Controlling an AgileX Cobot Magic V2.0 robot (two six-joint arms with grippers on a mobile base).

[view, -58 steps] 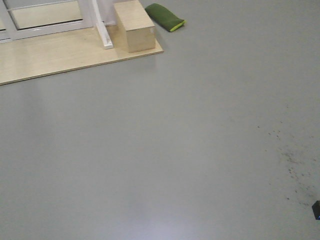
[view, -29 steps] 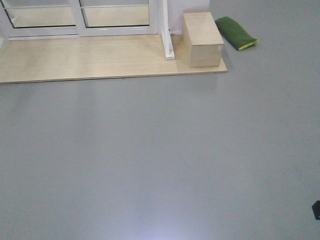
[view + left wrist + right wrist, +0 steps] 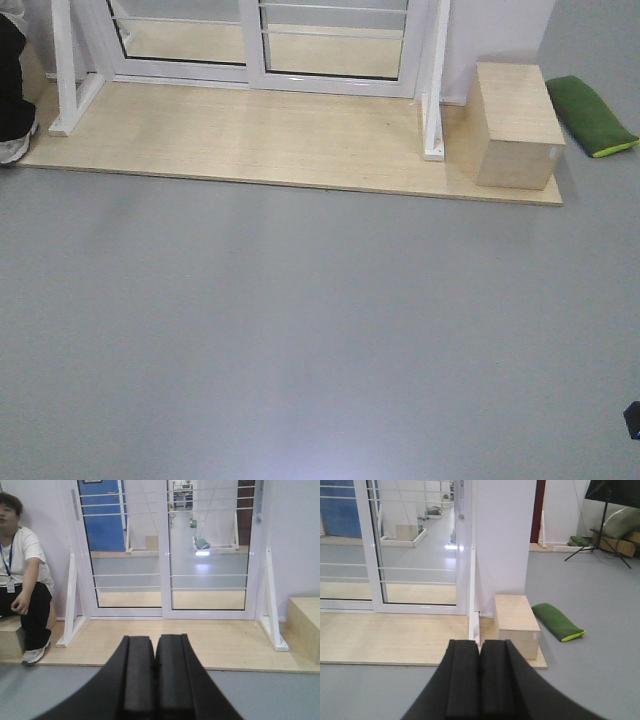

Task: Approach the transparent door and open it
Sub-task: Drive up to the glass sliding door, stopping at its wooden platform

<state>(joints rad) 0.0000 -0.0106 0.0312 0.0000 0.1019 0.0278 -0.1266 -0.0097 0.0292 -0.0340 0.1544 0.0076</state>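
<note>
The transparent door [image 3: 210, 545] is the right glass panel of a white-framed pair with thin white bars, standing shut on a wooden platform. A grey pull handle [image 3: 258, 514] sits on its right stile. The front view shows only the door's bottom [image 3: 335, 45]; the right wrist view has the door [image 3: 417, 545] and its handle [image 3: 461, 510] at the upper left. My left gripper [image 3: 155, 645] is shut and empty, a stretch of floor short of the platform. My right gripper [image 3: 480, 647] is also shut with nothing in it.
A person [image 3: 25, 580] sits at the platform's left end, with a leg [image 3: 12, 90] showing in the front view. A wooden box [image 3: 515, 125] and a green cushion [image 3: 590, 115] lie to the right. White floor braces [image 3: 432, 110] flank the frame. Grey floor lies before the platform [image 3: 250, 140].
In the front view the platform, door frame, box and cushion have swung rightward and now sit across the top centre. The seated person's leg has come into view at the left.
</note>
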